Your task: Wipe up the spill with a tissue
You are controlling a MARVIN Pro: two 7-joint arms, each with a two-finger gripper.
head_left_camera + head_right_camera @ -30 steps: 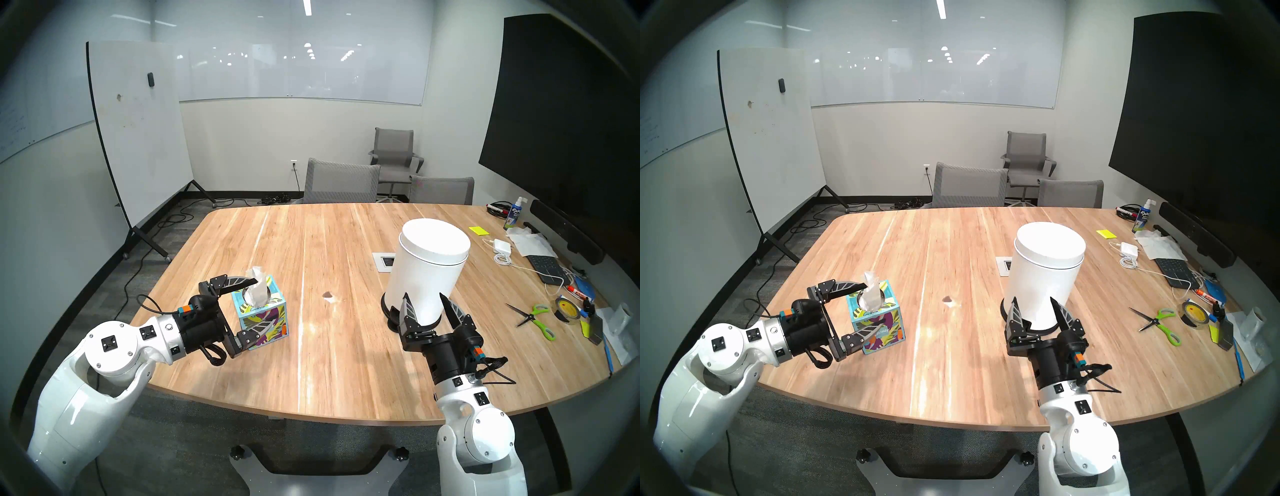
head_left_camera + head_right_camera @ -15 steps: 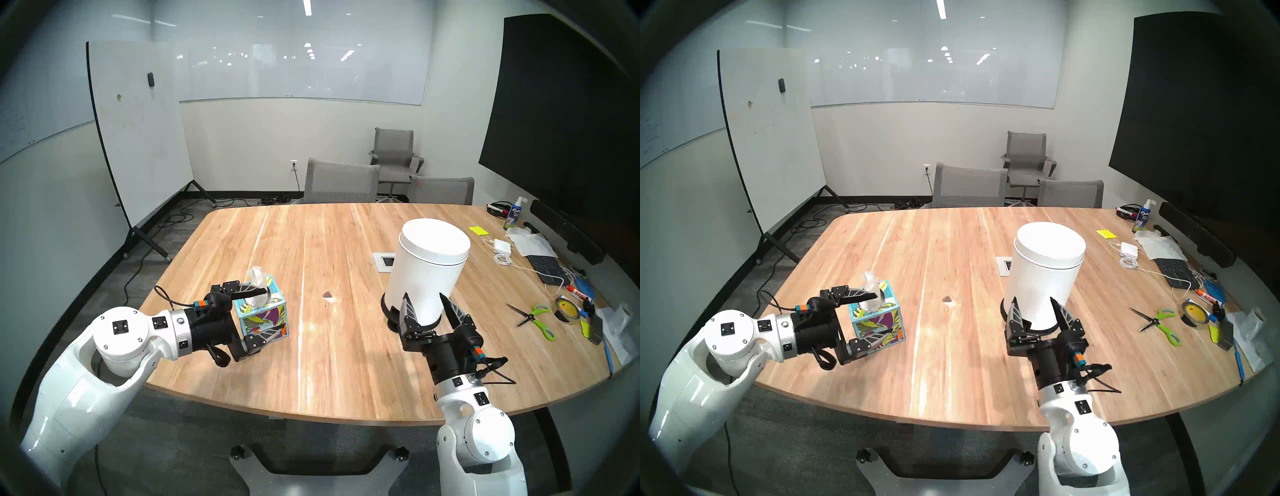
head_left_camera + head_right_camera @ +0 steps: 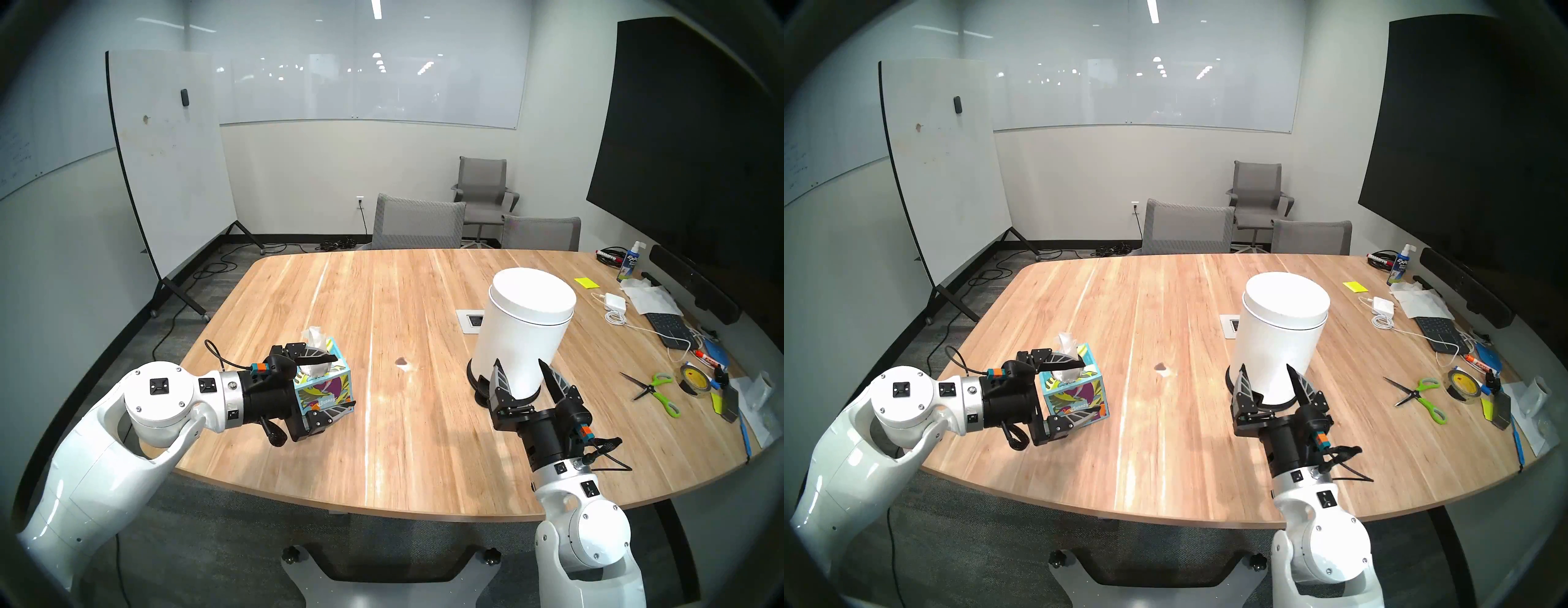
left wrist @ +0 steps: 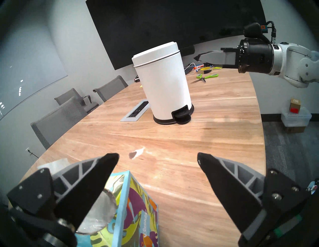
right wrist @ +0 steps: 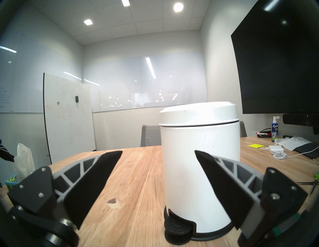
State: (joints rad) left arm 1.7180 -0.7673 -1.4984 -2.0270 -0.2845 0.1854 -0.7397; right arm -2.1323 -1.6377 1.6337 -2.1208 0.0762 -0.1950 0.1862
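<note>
The spill (image 3: 401, 361) (image 3: 1160, 367) (image 4: 132, 154) (image 5: 112, 201) is a small dark brown blotch with a pale rim, mid-table. A white tissue (image 3: 314, 335) (image 3: 1066, 342) (image 5: 23, 155) sticks up from a leaf-print tissue box (image 3: 326, 384) (image 4: 136, 198) left of the spill. My left gripper (image 3: 343, 382) (image 3: 1091, 387) (image 4: 157, 156) is open and reaches in from the left. One finger lies over the box top beside the tissue, the other along the box's near side. My right gripper (image 3: 519, 363) (image 5: 158, 152) hangs open and empty, just short of a white pedal bin (image 3: 526, 322).
A white socket plate (image 3: 470, 321) is set into the table behind the bin. Green scissors (image 3: 655, 388), a tape roll (image 3: 691, 378), a keyboard, a charger and papers crowd the right edge. Grey chairs (image 3: 418, 220) stand at the far side.
My left arm has moved forward and right, so its open fingers now straddle more of the tissue box. The right arm, bin and spill have not moved.
</note>
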